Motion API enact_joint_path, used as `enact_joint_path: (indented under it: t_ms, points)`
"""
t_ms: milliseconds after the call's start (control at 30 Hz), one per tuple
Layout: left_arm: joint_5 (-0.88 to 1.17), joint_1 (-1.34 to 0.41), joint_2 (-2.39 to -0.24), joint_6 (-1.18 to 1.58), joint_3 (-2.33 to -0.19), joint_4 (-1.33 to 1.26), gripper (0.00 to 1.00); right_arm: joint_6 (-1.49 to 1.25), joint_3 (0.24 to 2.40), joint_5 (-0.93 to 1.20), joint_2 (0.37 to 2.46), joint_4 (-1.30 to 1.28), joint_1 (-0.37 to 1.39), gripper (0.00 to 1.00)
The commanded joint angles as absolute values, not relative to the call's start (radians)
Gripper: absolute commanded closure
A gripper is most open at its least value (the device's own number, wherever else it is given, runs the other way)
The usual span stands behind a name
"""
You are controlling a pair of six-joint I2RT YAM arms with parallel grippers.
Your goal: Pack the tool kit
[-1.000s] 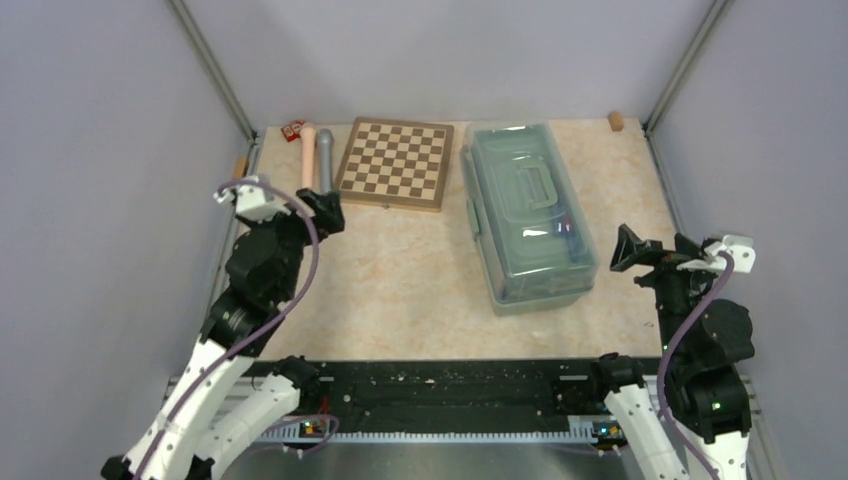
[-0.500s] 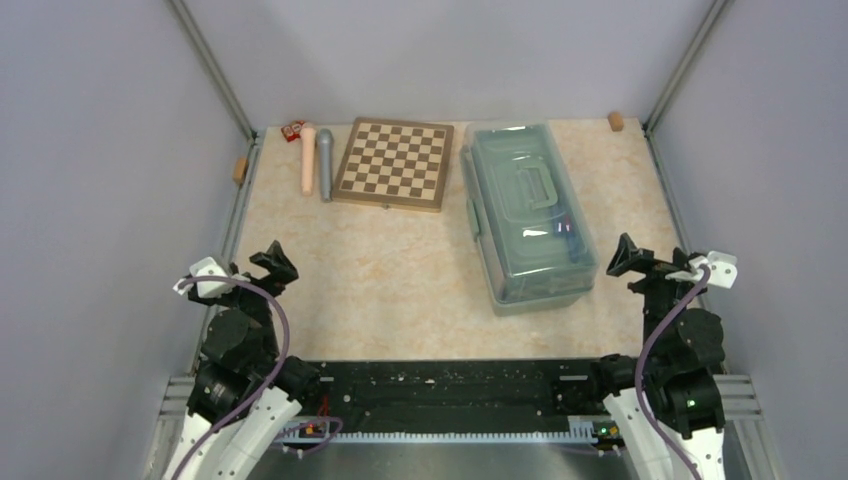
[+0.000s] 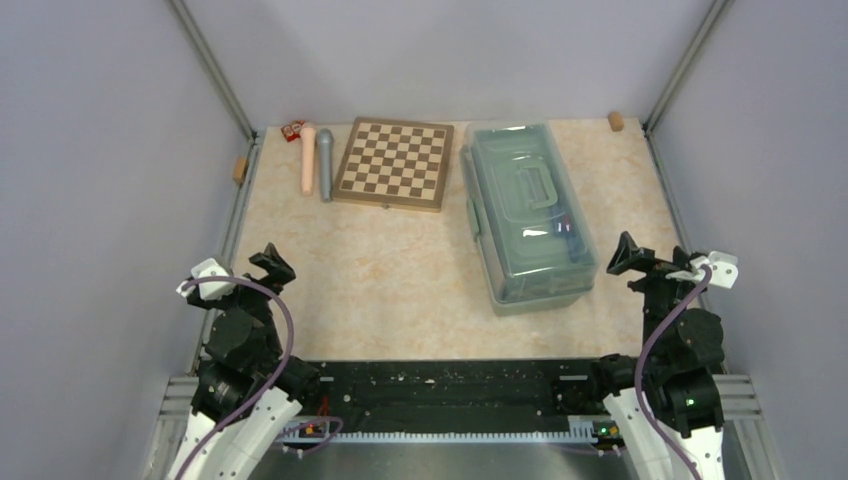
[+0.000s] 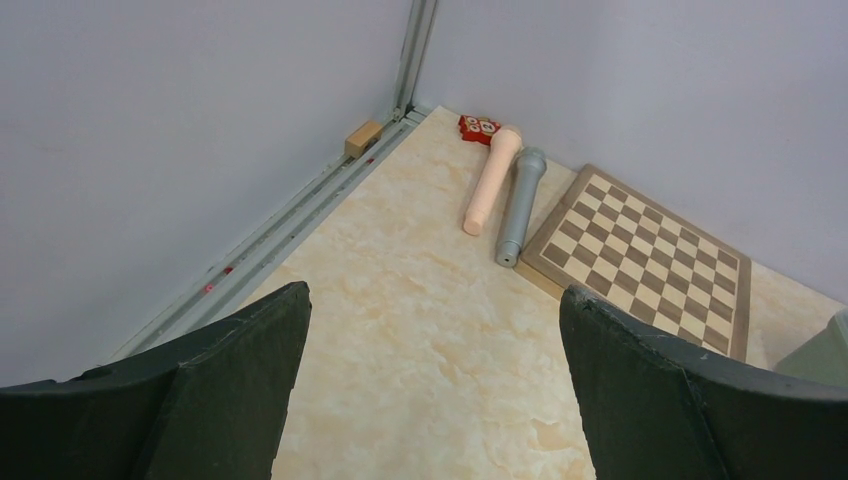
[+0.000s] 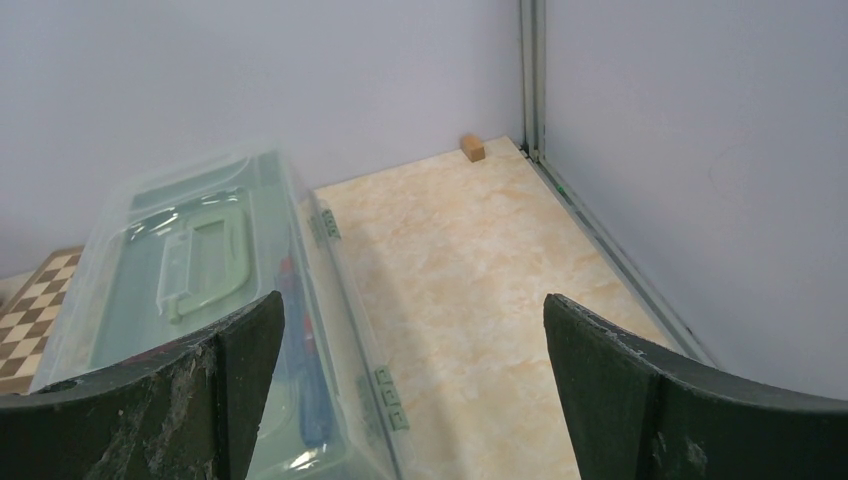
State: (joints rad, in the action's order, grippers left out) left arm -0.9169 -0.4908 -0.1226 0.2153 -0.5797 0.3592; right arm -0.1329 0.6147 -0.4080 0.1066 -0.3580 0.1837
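The tool kit (image 3: 530,215) is a sage-green toolbox with its translucent lid down and the handle on top, standing right of centre. In the right wrist view the toolbox (image 5: 190,270) fills the left half, and a blue and red screwdriver (image 5: 303,350) shows through its lid. A small red box (image 3: 292,130) lies in the far left corner, also seen from the left wrist as the red box (image 4: 479,127). My left gripper (image 3: 262,272) hangs open over bare table at the near left (image 4: 435,295). My right gripper (image 3: 655,262) is open just right of the toolbox (image 5: 412,300), holding nothing.
A brown chessboard (image 3: 393,163) lies at the back centre, with a pink cylinder (image 3: 307,158) and a grey cylinder (image 3: 324,165) to its left. Small wooden blocks sit at the far right corner (image 3: 615,121) and by the left rail (image 3: 239,168). Walls close in three sides.
My left arm has pulled back from beside the cylinders to the near left edge and then settled. My right arm has dropped back slightly. Both grippers stayed open.
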Motion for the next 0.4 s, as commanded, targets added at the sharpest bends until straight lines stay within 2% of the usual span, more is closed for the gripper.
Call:
enact_joint_path:
  t_ms: [0,367]
  points:
    - [-0.936,-0.478,-0.134,0.193,-0.574,0.318,0.01,-0.134,0.615,-0.416,0.103,-0.314,0.193,0.01]
    - [-0.932,-0.464,-0.146,0.187,-0.57,0.311,0.01,-0.133,0.617,-0.412,0.101,-0.319,0.194,0.01]
